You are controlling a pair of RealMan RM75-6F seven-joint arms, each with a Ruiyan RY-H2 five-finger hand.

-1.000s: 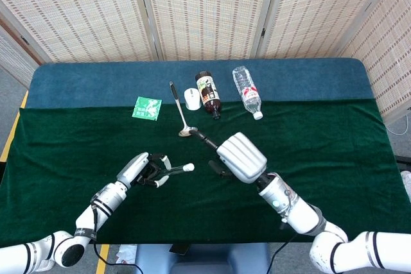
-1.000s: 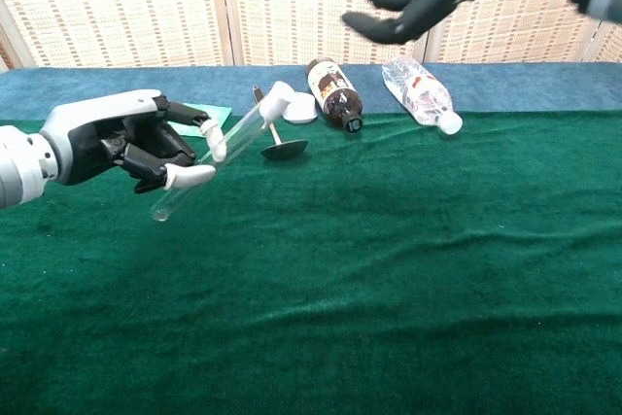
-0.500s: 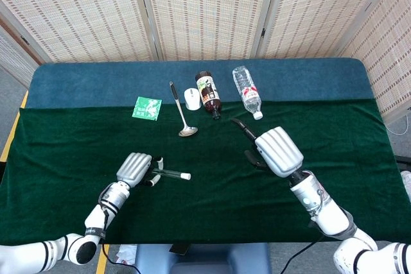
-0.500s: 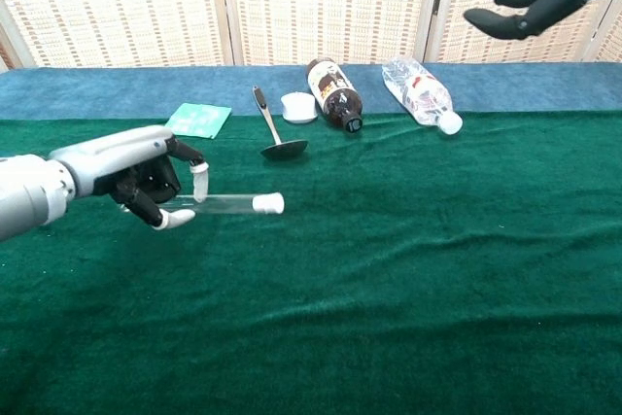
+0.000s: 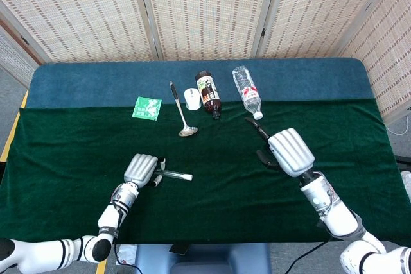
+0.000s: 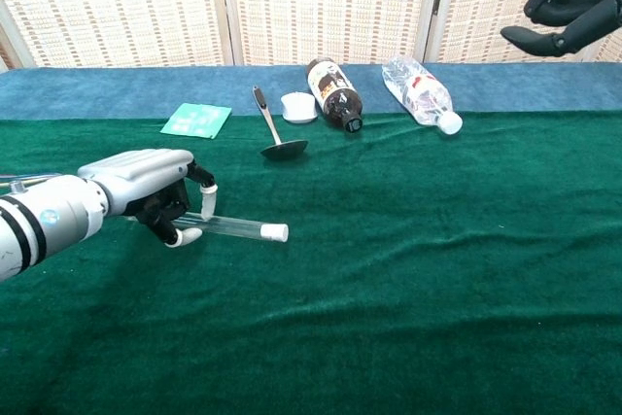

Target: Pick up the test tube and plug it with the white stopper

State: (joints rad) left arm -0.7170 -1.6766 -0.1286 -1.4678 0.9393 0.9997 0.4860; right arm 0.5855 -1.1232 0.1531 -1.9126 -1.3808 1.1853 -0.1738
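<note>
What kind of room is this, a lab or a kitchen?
Probably a robot test setup, not a kitchen: a cloth-covered table ringed by woven screens, with odd items laid out, like a stoppered test tube.

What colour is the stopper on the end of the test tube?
White; the stopper shows best in the chest view.

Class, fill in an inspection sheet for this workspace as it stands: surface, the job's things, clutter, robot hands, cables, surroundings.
Surface: table under green cloth, blue strip at the back.
Job's things: test tube lying flat, white stopper already on its end.
Clutter: green packet, spoon, white round object, brown bottle and clear bottle on their sides.
Robot hands: left robot hand holds the tube's closed end; right robot hand raised, holds nothing.
Cables: thin cables along the forearms; one at the right edge.
Surroundings: woven screen panels behind.
</note>
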